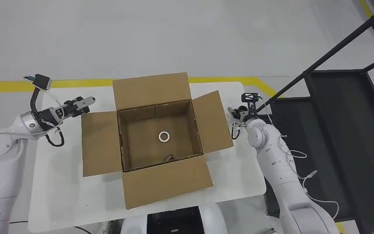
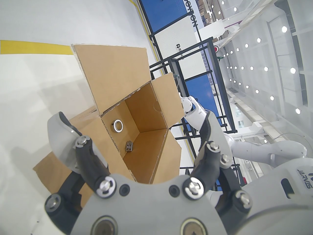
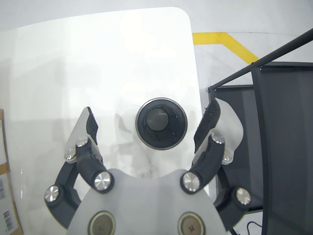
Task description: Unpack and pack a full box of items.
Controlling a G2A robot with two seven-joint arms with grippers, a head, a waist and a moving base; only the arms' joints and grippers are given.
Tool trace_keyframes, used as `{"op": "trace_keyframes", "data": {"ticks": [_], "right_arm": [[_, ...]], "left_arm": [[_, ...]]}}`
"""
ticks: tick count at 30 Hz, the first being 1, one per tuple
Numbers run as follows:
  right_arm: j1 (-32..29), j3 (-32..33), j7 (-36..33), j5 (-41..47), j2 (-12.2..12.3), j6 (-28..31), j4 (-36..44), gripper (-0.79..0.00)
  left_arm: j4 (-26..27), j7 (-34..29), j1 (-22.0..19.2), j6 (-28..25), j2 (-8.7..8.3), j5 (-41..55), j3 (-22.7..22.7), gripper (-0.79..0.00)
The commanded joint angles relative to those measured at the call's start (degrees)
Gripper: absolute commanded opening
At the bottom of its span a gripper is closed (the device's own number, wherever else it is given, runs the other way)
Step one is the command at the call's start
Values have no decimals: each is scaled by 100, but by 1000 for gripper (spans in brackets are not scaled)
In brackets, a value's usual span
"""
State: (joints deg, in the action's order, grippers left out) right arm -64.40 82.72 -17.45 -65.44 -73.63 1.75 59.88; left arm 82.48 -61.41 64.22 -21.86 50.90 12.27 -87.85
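An open cardboard box [image 1: 158, 93] stands mid-table with all its flaps spread out. On its floor lie a white ring [image 1: 164, 137] and a small dark metal bracket [image 1: 169, 157]; the left wrist view looks into the box [image 2: 115, 74] at the ring [image 2: 117, 125] and the bracket [image 2: 128, 145]. My left gripper [image 1: 85, 104] [image 2: 134, 121] is open and holds nothing, beside the box's left flap. My right gripper [image 1: 238, 112] [image 3: 151, 113] is open just above a black round disc [image 3: 161, 127]. The disc lies on the table near its right edge, between the fingers.
The white table [image 1: 70, 193] has bare room left of and in front of the box. A black metal rack [image 1: 339, 117] [image 3: 283, 123] stands close against the table's right side. A yellow floor line [image 1: 17, 86] runs behind the table.
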Motion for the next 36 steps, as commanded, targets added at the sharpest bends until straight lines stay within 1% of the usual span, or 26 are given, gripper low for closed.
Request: {"op": "trace_keyframes", "data": {"ticks": [1,2,6,10,16,22,28,33,35,36], "right_arm": [[55,-40,10,10,-12,-67,-109,-576],[80,-64,29,-26,-18,-152,-139,-785],[123,-126,64,-76,-36,-348,-190,-785],[77,-108,115,-69,-33,-412,-118,-785],[-161,71,185,-32,15,-369,357,-785],[-777,499,100,-41,114,-339,1561,-785],[-1675,994,88,81,184,-313,3231,-785],[-2349,1358,242,398,208,-68,4563,-785],[-2564,1437,322,657,211,187,5020,-785],[-2661,1484,375,578,221,302,5251,-785]], "left_arm": [[0,0,0,0,0,0,0,0],[0,0,0,0,0,0,0,0],[0,0,0,0,0,0,0,0],[0,0,0,0,0,0,0,0],[0,0,0,0,0,0,0,0],[0,0,0,0,0,0,0,0],[0,0,0,0,0,0,0,0],[0,0,0,0,0,0,0,0],[0,0,0,0,0,0,0,0],[0,0,0,0,0,0,0,0]]}}
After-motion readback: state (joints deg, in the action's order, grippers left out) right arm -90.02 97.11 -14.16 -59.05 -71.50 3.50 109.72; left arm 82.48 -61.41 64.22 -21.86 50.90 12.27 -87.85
